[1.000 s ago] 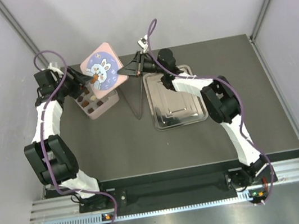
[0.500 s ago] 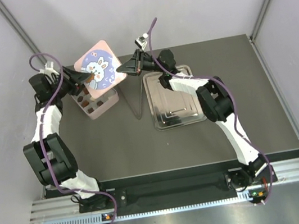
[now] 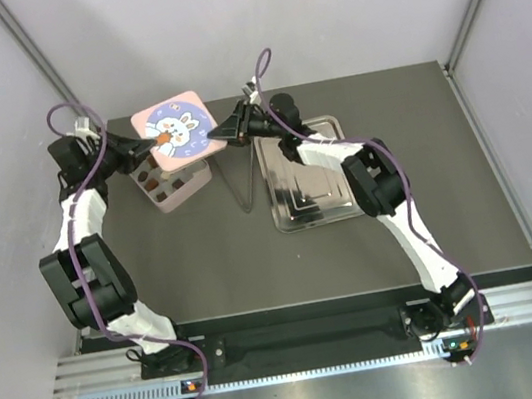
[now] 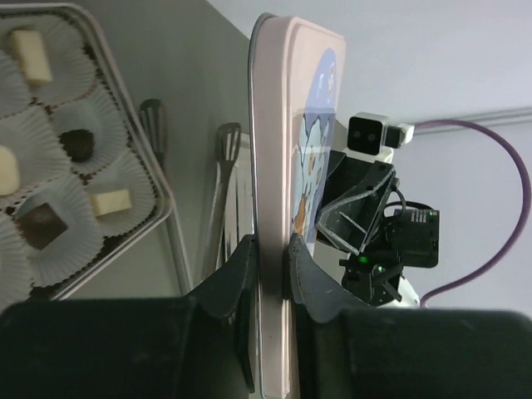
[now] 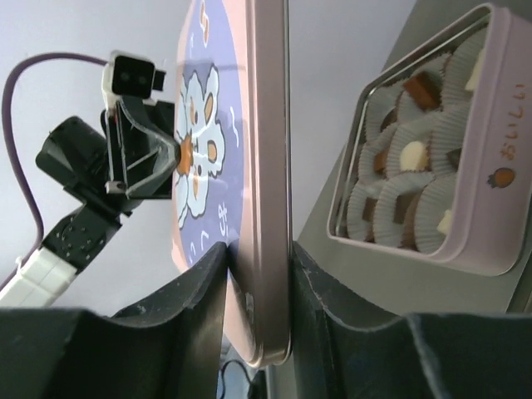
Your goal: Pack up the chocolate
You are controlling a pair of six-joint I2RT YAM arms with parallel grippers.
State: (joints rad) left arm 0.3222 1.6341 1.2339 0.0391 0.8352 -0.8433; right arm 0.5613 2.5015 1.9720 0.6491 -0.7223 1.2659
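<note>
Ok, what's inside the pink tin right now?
The pink tin holds white paper cups with dark brown, mid brown and cream chocolates. From above, the raised rabbit lid covers part of the tin, and neither wrist view shows every cup, so no full count.

The rabbit lid [image 3: 172, 131] is hanging over the far part of the pink tin [image 3: 181, 197], blocking most of the way down onto the chocolate [image 4: 40, 218]. In the top view only the nearer cups are showing past it. The left gripper [image 3: 144, 148] and right gripper [image 3: 219, 133] are crowding in with jaws on the lid's opposite edges, closing off both flanks. Tongs [image 3: 243, 181] are lying between the tin and the steel tray [image 3: 311, 192], narrowing that lane. The near counter [image 3: 256, 262] is offering open room.
</note>
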